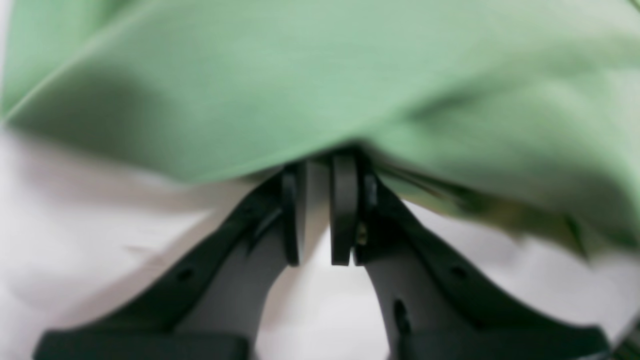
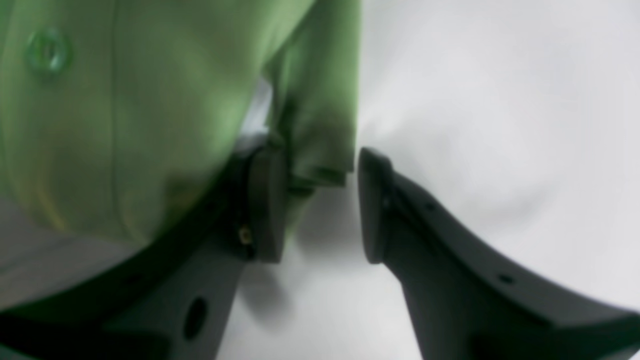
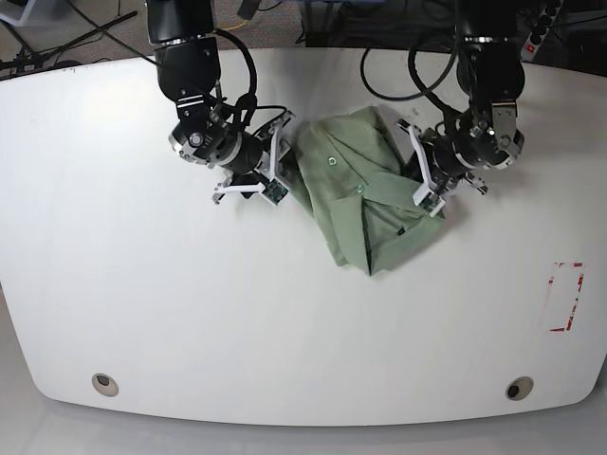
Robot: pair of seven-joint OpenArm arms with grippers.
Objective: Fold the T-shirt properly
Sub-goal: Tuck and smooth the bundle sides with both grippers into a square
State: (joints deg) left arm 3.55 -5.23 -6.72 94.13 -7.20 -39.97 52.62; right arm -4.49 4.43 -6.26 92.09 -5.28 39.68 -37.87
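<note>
The shirt lay bunched and partly folded on the white bench, toward the far edge and a little toward the bench's right-hand side as the base camera saw it, between the two arms. A small button or eyelet showed on the green cloth in the right wrist view.

Left gripper: jaws nearly together, a narrow gap between the pads, tips tucked under a fold of the green fabric. The cloth draped over the tips; a grip on its edge appeared to be in place.

Right gripper: jaws partly apart. A folded hem or sleeve end hung between them, touching the inner pad and apart from the outer finger. Not clamped.

Red tape marks sat near the right edge.
</note>
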